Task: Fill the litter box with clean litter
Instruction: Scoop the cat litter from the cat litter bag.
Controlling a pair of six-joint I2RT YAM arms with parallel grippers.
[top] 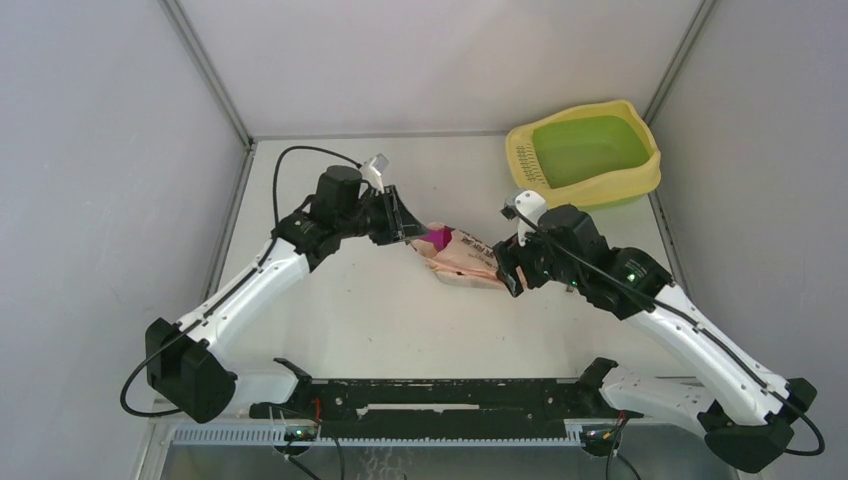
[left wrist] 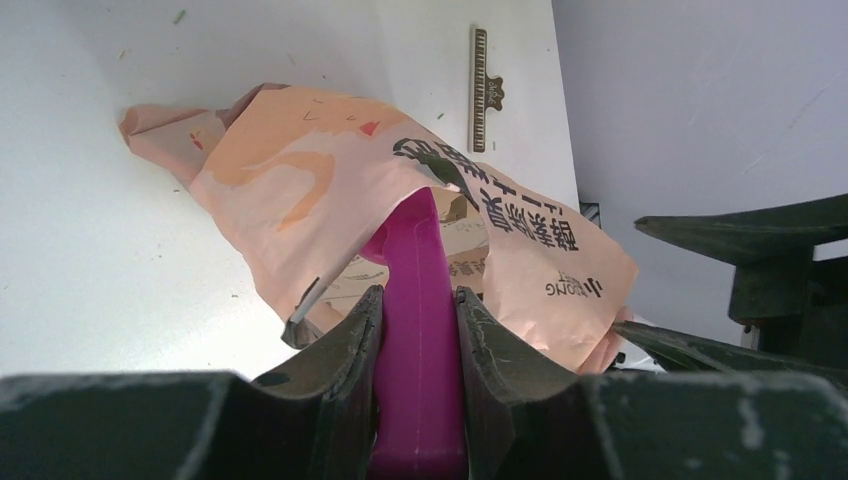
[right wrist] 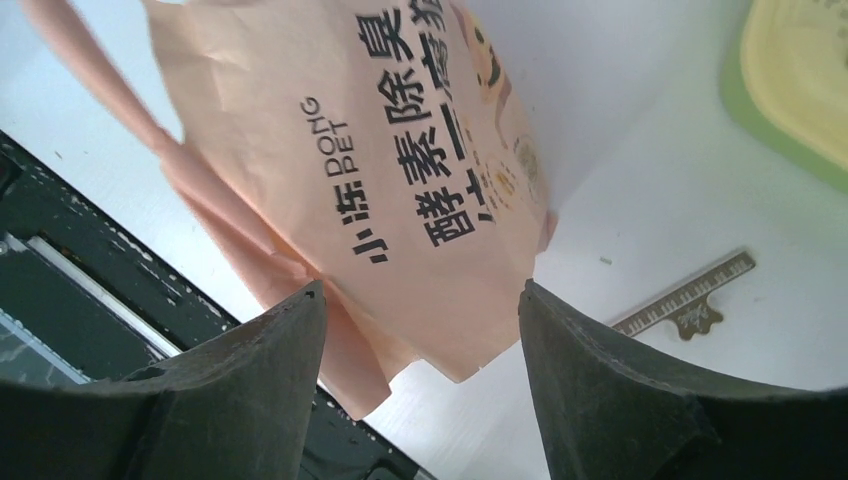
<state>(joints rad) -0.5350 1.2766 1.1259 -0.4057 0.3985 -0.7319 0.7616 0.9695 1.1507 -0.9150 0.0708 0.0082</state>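
Left wrist view has the left pincer nipped in tight on the flat handle of the scoop, one finger pressed to each side. Just ahead of the fingertips the scoop's head disappears into the mouth of the bag, which hangs crumpled above the table. Beyond the bag, clear of it, lies a clip.

The right pincer stands wide open at the bag's other end. The bag's edge hangs in the gap between its fingers. Nothing is clamped, and I can't tell whether one finger brushes the bag.

I can't see the litter itself and take it to be inside the bag. It should be loose, gritty stuff, weighty in bulk and quick to run off a tilted scoop, so I'd carry it level. The bag looks soft and floppy, and its mouth is likely to fold in around the scoop. I'd pinch it by the lip close to the opening, not by the slack middle. The scoop looks stiff and smooth; the handle is the right hold, though it might twist under a full load.

The box sits well apart from both pincers, beyond the right one and off to its right, its green basin bare in the top view. It looks rigid and light, and could skid if knocked.
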